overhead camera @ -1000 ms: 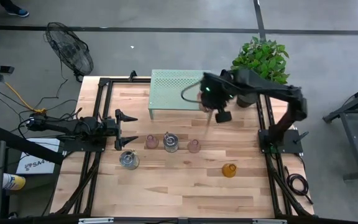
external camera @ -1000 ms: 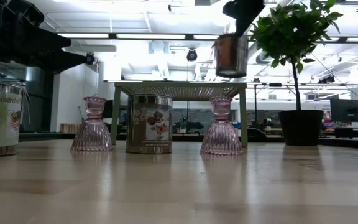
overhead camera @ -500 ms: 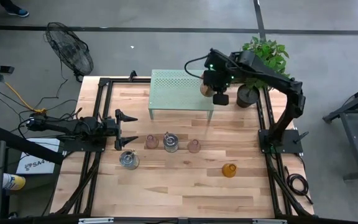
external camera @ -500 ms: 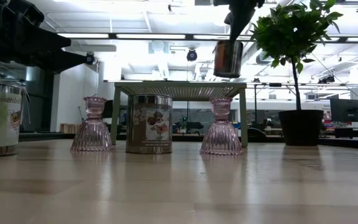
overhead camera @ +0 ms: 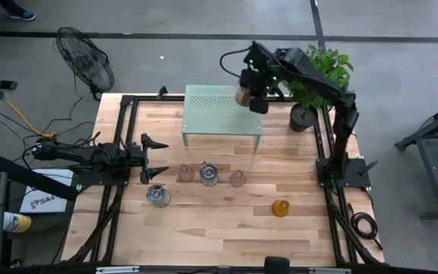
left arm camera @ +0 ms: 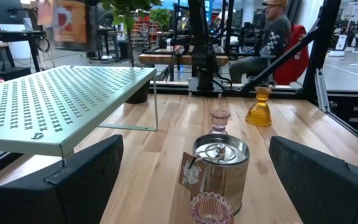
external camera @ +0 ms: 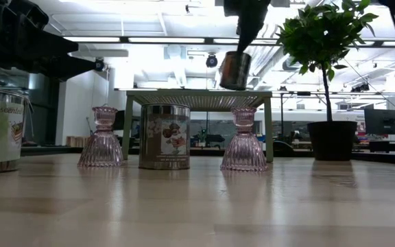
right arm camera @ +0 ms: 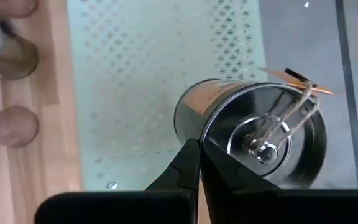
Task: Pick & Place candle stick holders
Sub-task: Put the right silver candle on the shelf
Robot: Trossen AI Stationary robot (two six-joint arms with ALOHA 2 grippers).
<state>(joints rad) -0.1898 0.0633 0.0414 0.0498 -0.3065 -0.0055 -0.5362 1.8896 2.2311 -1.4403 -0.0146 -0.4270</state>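
Observation:
My right gripper (overhead camera: 252,90) is shut on a silvery metal candle holder (overhead camera: 242,93) with a lid and a twine tag, high above the far right part of the pale green perforated stand (overhead camera: 220,114). On the table stand two more metal holders (overhead camera: 157,195) (overhead camera: 208,175), two pink glass holders (overhead camera: 185,173) (overhead camera: 237,179) and an amber one (overhead camera: 280,208), each on its base. My left gripper (overhead camera: 155,157) is open and empty at the table's left, level, pointing at the row of holders. My right gripper holds the metal holder at its top rim (right arm camera: 205,142), on one side of the lid, with the two fingers close together. The fingers come from above. The holder hangs tilted below them (external camera: 234,71), lifted clear of the stand.
A dark plant pot (overhead camera: 303,118) with a leafy plant stands at the far right corner, close to my right arm. A fan (overhead camera: 86,65) stands off the table's far left. A person (left arm camera: 272,37) sits beyond the table's right side. Bare wood lies along the near edge.
My right gripper has carried the metal holder toward the table's far edge and a little left, from beside the stand's right end to above its far right part. The holder has stayed lifted clear and now hangs more tilted.

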